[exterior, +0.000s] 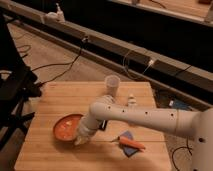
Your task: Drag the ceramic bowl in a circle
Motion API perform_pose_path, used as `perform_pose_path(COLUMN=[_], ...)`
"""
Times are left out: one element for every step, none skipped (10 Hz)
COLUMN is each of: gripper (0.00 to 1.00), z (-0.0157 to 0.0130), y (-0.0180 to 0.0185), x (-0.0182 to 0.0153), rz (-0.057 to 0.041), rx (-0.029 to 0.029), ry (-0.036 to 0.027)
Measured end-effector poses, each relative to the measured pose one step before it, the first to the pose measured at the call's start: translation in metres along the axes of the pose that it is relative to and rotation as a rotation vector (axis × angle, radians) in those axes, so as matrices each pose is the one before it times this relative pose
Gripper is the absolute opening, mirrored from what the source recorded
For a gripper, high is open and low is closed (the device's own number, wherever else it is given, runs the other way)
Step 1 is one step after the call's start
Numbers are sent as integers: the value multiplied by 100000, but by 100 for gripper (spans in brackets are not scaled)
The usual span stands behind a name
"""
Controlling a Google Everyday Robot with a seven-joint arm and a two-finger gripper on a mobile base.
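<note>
The ceramic bowl (66, 128) is a wide, shallow orange-red dish with a darker rim, held up over the wooden table (55, 95) at its front left. My white arm reaches in from the right and bends down to it. My gripper (80, 139) sits at the bowl's right front rim, holding it. The arm's wrist covers the bowl's right edge.
A small translucent plastic cup (112, 85) stands at the table's back middle. A small white bottle (131, 101) stands right of it. An orange carrot-like item (132, 143) lies on a blue cloth (125, 148) at the front right. Cables run across the floor behind.
</note>
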State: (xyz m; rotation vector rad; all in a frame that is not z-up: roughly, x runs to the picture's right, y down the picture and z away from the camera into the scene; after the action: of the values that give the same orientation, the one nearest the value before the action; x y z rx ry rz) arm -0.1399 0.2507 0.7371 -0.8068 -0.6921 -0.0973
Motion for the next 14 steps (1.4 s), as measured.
perform_pose_path(gripper=[0,0,0,0,0,0,0,0,0,0,0,0,0,0], z=[564,761,904,741,1173,1418,935,900,759,482,234,-93,-627,-623], y=[-993,-1020,-1085,-831,-1009,-759,-378,-54,214,583,1018,1408,1705,1160], x=[-117,-429,-708,-759,-1414,-1755,-1244,-1214,-1195,-805,-290,180,842,869], rz=[-1609,-2128,-2675,-2418,-3852,-4237,-2660,-2242,-1525,-399,1841,3441,5393,4103], rx=[-1435,-1588,-1736,-1117,-1696,-2153,-1330,-1579,-1180,-868,-785,-398,294,535], ry=[-736,-1111,-1445,-1530,-2493,-2796,-2153,-2025,-1988,-1292,-449,174,1292,1478])
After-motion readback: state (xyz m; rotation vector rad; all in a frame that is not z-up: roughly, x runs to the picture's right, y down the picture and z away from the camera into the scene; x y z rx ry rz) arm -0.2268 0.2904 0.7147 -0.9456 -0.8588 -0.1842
